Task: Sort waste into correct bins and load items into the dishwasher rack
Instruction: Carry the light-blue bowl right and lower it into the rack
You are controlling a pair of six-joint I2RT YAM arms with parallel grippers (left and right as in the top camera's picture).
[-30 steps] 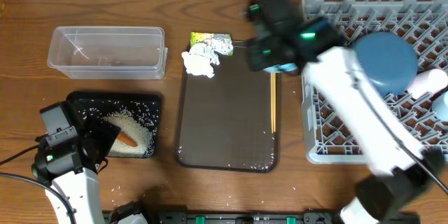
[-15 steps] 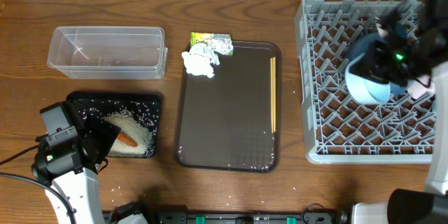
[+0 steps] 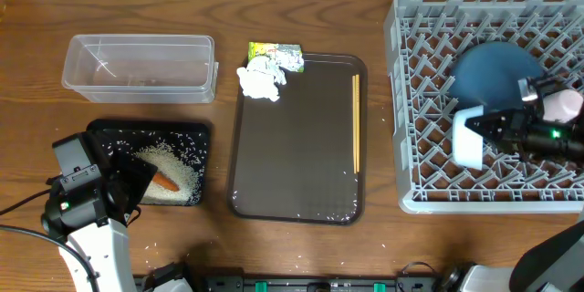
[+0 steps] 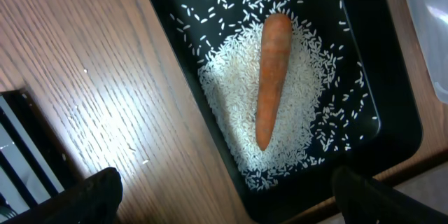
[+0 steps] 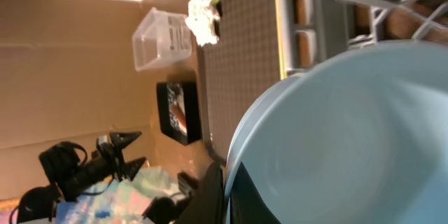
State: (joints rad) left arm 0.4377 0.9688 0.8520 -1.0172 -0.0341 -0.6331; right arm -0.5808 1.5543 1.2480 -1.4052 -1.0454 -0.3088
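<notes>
Right gripper (image 3: 484, 129) is clamped on the rim of the small light blue bowl (image 3: 468, 137), with the thin wall pinched between its fingers. The bowl stands on edge among the pegs of the dishwasher rack (image 3: 429, 196), just in front of the upturned large dark blue bowl (image 3: 493, 71).

Handling call: the bowl looks rigid and smooth, so probably slippery and likely to chip on a knock. Can't tell ceramic from plastic. A rim pinch is a small contact with the weight hanging off it, so the bowl may swivel. It should seat between pegs before release.

Left gripper (image 4: 224, 199) has its fingers wide apart and holds nothing. It hovers over the black tray (image 4: 392, 112), where the carrot (image 4: 271, 77) lies on the rice (image 4: 308, 91).

Not yet sorted:
- **tissue (image 3: 260, 82):** on the brown tray (image 3: 292, 210)'s far-left corner. Soft and light, so pinch the bulk anywhere.
- **wrapper (image 3: 276, 55):** touching the tissue. Likely thin and crinkly, so take a raised edge.
- **chopsticks (image 3: 356, 123):** along the brown tray's right side. Stiff, light and lying flat, so grip both across mid-length.
</notes>
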